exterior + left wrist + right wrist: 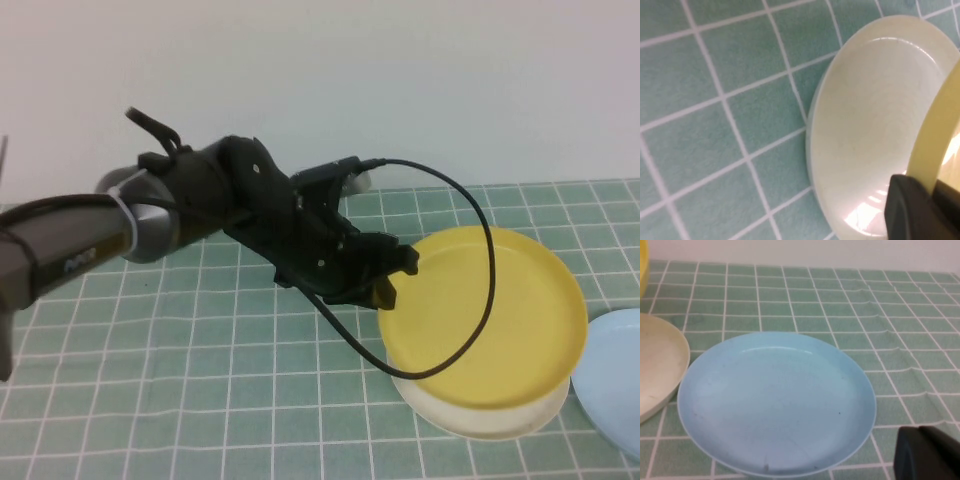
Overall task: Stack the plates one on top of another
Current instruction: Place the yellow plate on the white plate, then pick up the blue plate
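Left tool (pixel 388 280) clamped on near-left rim of yellow plate (pixel 490 315), holding it tilted just above white plate (pixel 480 418), mostly covering it. White plate flat on green gridded bench (pixel 200 380). Light blue plate (pixel 618 385) flat on bench just right of white one, apart from it. Right tool (pixel 927 454) well above bench near blue plate; grip state cannot tell.

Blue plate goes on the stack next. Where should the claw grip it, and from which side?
Grip the rim: the light blue plate is shallow and lies flat on the mat, so only its edge offers purchase. Its right side looks best, since the white plate crowds the other. The right claw hovers near it; the left claw pinches the yellow plate at its rim.
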Available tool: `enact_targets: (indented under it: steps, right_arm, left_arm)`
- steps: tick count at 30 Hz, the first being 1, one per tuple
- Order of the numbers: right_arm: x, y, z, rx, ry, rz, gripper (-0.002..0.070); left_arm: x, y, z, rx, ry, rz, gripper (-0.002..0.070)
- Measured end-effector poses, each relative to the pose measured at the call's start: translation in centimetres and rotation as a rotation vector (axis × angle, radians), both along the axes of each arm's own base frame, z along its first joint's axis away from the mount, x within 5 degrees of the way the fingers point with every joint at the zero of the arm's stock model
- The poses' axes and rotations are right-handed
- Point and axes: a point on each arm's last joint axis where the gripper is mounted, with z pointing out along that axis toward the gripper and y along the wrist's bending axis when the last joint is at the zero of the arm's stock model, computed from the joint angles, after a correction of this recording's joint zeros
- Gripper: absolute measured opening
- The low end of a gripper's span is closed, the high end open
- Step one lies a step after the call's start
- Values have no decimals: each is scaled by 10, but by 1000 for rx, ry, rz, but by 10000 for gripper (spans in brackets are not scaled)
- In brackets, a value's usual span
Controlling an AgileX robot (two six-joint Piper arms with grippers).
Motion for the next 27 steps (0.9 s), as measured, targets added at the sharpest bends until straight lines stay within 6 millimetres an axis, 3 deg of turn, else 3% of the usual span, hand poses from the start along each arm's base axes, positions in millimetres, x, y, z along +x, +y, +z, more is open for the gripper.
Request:
enact_targets:
  steps: [4,9,11,15,17,18,22,27]
  right_arm:
    - [0,0,0,0,0,0,-2]
    - [0,0,0,0,0,0,-2]
    - [0,0,0,0,0,0,-2]
    - [0,0,0,0,0,0,-2]
    - [0,0,0,0,0,0,-2]
    - [0,0,0,0,0,0,-2]
    - [0,0,0,0,0,0,-2]
    - [0,0,0,0,0,0,-2]
  left_arm:
    - [1,-4,-10,-22,25,-22,67]
    - [1,-5,-11,-21,28,-20,281]
    - [2,-3,-12,-23,48,-3,272]
    - [-2,-2,-1,-36,49,-9,128]
    - [-5,0,12,-51,24,-17,13]
    - [-7,2,21,-58,-3,-23,1]
    - [-18,11,66,-107,-123,-20,0]
    - [-50,33,141,-209,-305,-14,0]
